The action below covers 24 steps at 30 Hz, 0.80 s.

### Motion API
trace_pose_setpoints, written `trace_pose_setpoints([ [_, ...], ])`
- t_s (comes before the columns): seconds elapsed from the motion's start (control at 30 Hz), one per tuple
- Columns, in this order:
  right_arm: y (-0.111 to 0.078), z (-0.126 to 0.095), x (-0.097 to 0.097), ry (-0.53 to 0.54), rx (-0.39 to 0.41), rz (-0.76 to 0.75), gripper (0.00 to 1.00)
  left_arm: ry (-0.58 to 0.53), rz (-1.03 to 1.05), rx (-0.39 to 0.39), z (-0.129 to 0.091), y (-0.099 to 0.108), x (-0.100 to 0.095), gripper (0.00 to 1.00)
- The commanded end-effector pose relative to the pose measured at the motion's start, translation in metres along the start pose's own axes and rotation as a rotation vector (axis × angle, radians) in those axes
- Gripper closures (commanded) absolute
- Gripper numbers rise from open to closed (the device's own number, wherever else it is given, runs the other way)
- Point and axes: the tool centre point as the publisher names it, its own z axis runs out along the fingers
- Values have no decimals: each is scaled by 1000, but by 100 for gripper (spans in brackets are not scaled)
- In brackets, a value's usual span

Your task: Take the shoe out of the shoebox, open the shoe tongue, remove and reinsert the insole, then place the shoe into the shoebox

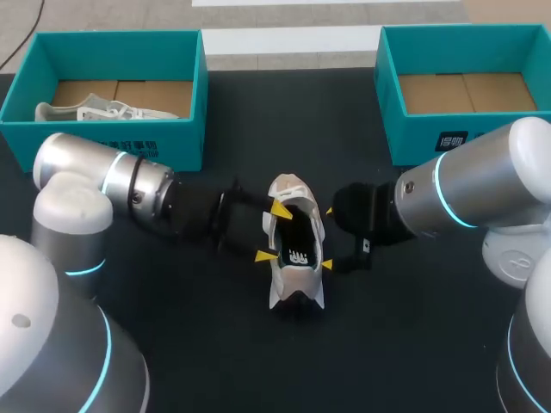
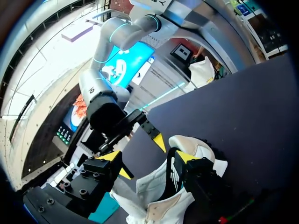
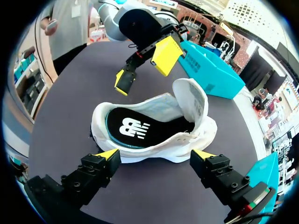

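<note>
A white shoe point(image 1: 295, 258) lies on the black table between my two arms. Its tongue point(image 3: 192, 100) is folded up toward the toe. A black insole point(image 3: 140, 128) with a white logo lies inside. My left gripper point(image 1: 272, 232) stands open at the shoe's left side, its yellow fingertips point(image 3: 166, 53) spread apart just above the rim and holding nothing. My right gripper point(image 3: 155, 155) is wide open at the shoe's right side, its two tips against or just short of the side wall. In the left wrist view the shoe point(image 2: 163, 191) sits between and under my left gripper point(image 2: 152, 157).
A teal shoebox point(image 1: 185, 129) at the back left holds a second white shoe point(image 1: 95, 110). Another teal shoebox point(image 1: 413, 138) at the back right shows only its cardboard floor. Bare black table lies in front of the shoe.
</note>
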Motion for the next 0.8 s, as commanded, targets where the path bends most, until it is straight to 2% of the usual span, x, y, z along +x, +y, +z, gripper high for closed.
trace_pose_setpoints([
  [0.03,0,1,1,-3,0,0,0,38,-1,9,-11,-11,-9,27],
  [0.23,0,1,1,-3,0,0,0,138,16,-1,-20,-18,-18,26],
  [0.3,0,1,1,-3,0,0,0,177,24,-1,-24,-19,-22,18],
  [0.53,0,1,1,-3,0,0,0,357,-4,4,-34,-19,-37,0],
  [0.8,0,1,1,-3,0,0,0,611,-115,2,-38,-11,-43,0],
])
